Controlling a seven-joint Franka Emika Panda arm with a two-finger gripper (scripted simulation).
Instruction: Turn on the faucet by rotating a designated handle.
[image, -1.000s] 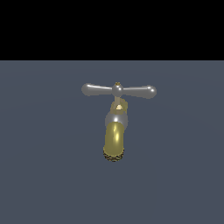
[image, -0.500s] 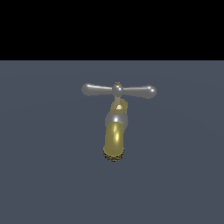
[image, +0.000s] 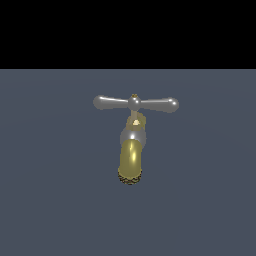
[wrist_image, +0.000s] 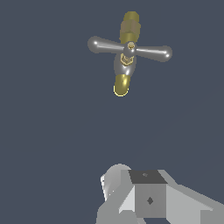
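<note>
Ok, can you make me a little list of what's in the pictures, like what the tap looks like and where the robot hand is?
faucet: small tap, shiny yellow curved spout with a rough dark-gold rim
handle: silver crossbar on top, rounded ends, wider than the spout
surface: plain dark grey-blue
gripper: only grey parts show in the wrist view, apart from the faucet; fingertips out of sight, so open or shut cannot be told
contact: nothing touches the handle
exterior view: no arm in sight
</note>
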